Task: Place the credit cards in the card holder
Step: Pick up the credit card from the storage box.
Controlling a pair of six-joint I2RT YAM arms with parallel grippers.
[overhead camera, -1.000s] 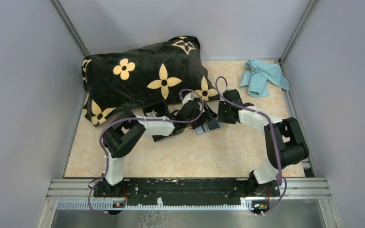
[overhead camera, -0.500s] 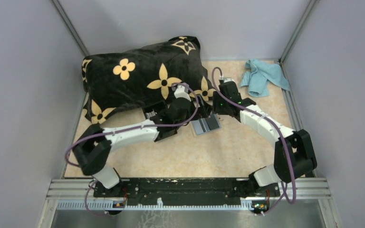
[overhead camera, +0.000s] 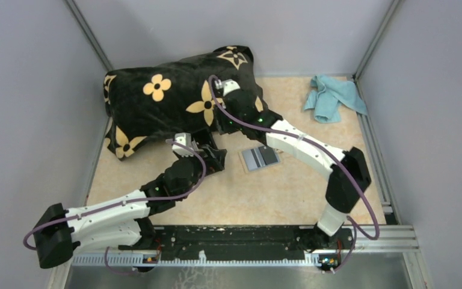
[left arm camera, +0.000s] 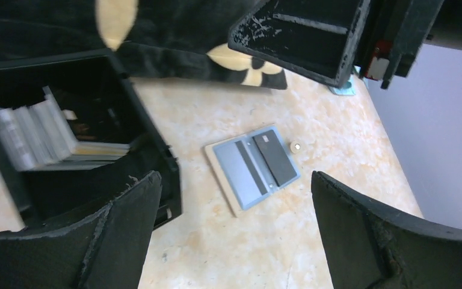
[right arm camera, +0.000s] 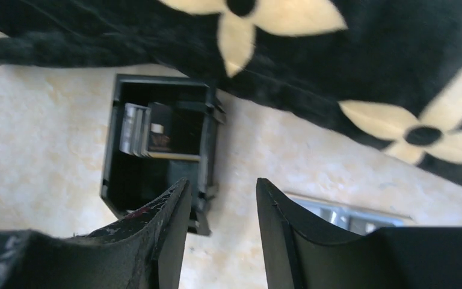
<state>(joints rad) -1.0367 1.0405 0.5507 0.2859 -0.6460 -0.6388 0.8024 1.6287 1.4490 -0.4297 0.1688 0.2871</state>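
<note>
Left wrist view: the credit cards [left arm camera: 254,168] are seen stacked flat on the table [left arm camera: 216,253], near the open card holder [left arm camera: 66,138]. Thin, stiff and slick, they are probably best pinched across an edge. Both the left gripper [left arm camera: 234,179] and right gripper [right arm camera: 222,183] are held spread, empty.

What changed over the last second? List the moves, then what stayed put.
The left arm pulled back toward its base and leftward; the left hand now hangs open and empty near the card holder. The right arm swung left and farther out; the right hand is open above the holder, at the pillow's edge. Nothing was taken or let go. The credit cards, holder, pillow and cloth stayed put.
</note>
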